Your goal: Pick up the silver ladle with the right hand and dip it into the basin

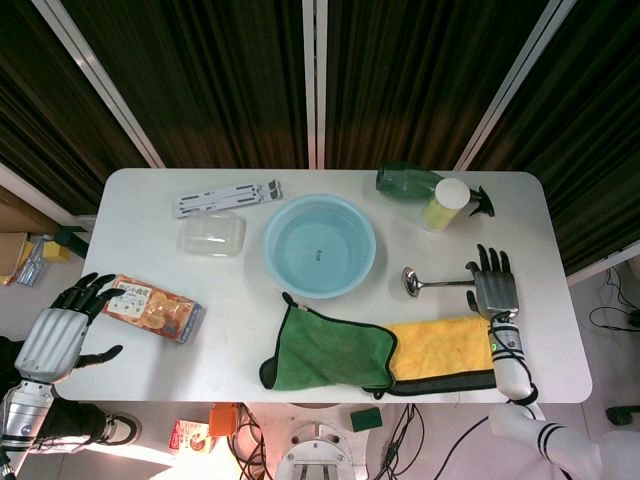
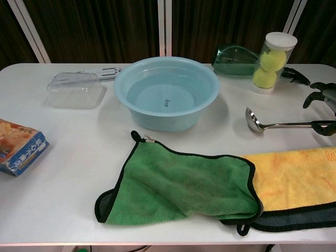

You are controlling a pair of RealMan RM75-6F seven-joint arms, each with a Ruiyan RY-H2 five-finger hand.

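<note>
The silver ladle (image 1: 430, 284) (image 2: 273, 125) lies on the white table to the right of the light blue basin (image 1: 320, 246) (image 2: 167, 92), bowl end toward the basin and handle pointing right. The basin stands upright with water in it. My right hand (image 1: 493, 286) (image 2: 323, 107) rests on the table at the far end of the handle with its fingers spread and nothing gripped; in the chest view its thumb sits level with the handle tip. My left hand (image 1: 60, 328) hangs off the table's left edge, fingers apart and empty, and the chest view does not show it.
A green cloth (image 1: 335, 348) (image 2: 173, 186) and a yellow cloth (image 1: 445, 348) (image 2: 294, 178) lie just in front of the ladle. A tennis-ball tube (image 1: 446, 203) (image 2: 273, 63) stands and a green bottle (image 1: 407, 180) lies behind it. A clear box (image 1: 214, 234), white stand (image 1: 228, 197) and snack packet (image 1: 152, 307) lie left.
</note>
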